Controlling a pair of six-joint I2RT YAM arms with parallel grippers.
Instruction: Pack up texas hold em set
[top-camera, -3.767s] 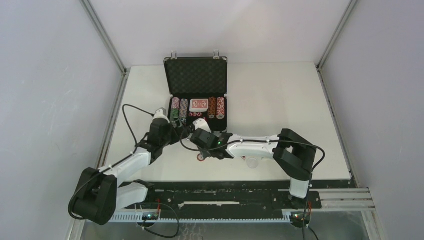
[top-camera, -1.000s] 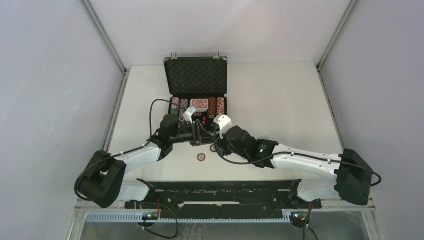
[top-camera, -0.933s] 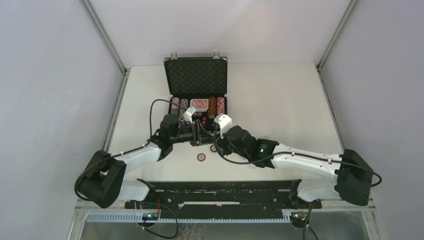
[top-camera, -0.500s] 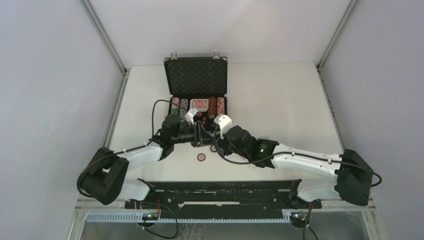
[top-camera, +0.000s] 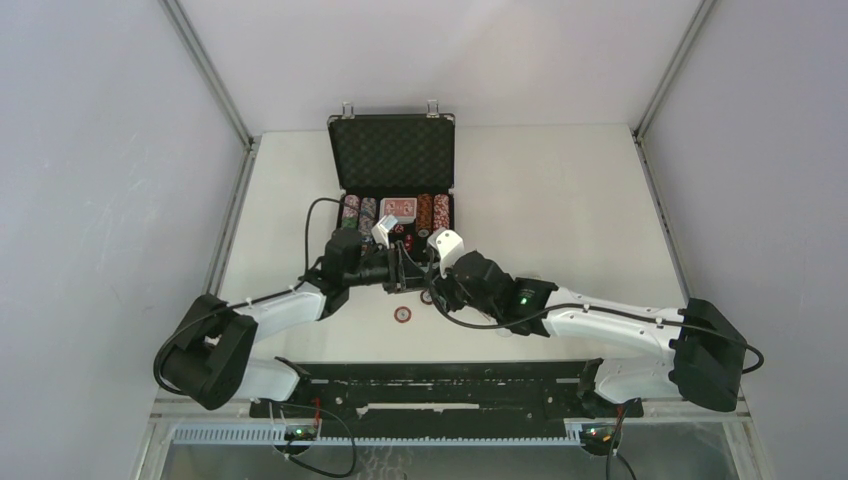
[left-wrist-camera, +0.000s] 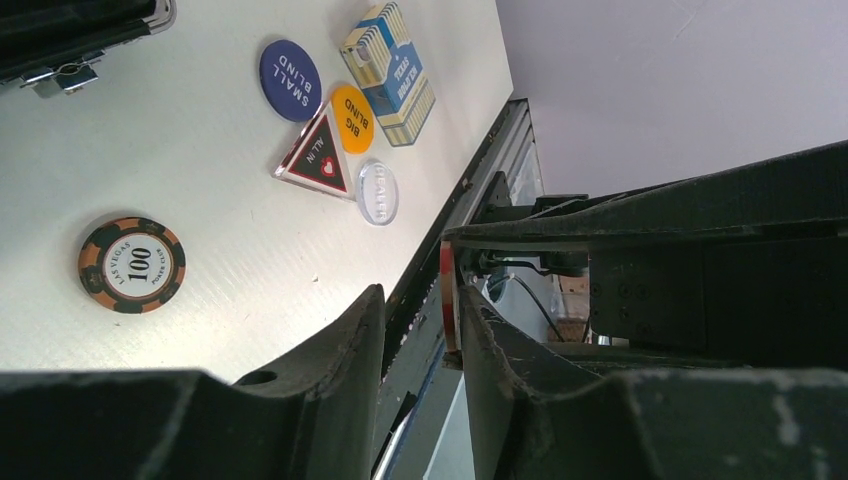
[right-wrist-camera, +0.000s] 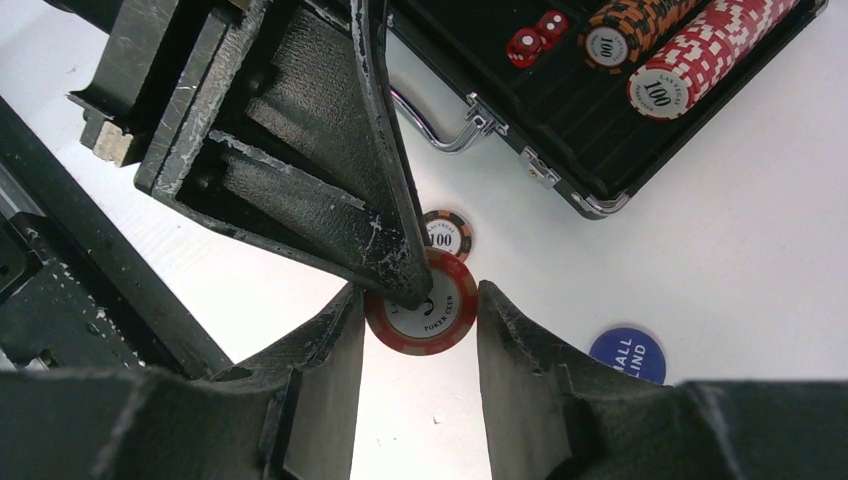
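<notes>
The black silver-edged case (top-camera: 392, 150) lies open at the back, with striped chip stacks (right-wrist-camera: 690, 60), red dice (right-wrist-camera: 537, 35) and a red deck (top-camera: 398, 208) in its tray. My right gripper (right-wrist-camera: 420, 300) is shut on a red-and-white poker chip (right-wrist-camera: 440, 325), held by its rim above the table in front of the case. My left gripper (left-wrist-camera: 420, 300) straddles that chip (left-wrist-camera: 449, 300) face-on: the chip rests against one finger, and a gap shows to the other finger (left-wrist-camera: 350, 340). An orange-and-black 100 chip (left-wrist-camera: 131, 264) lies flat on the table below.
Near the front edge lie a blue small-blind button (left-wrist-camera: 290, 66), an orange big-blind button (left-wrist-camera: 352, 118), a triangular all-in marker (left-wrist-camera: 316, 160), a clear dealer button (left-wrist-camera: 377, 190) and a blue card deck (left-wrist-camera: 390, 58). The case's metal handle (right-wrist-camera: 440, 125) faces the grippers.
The two grippers have come together in front of the case, the right one carrying the red chip. Over the last second the left jaws have narrowed around it.
</notes>
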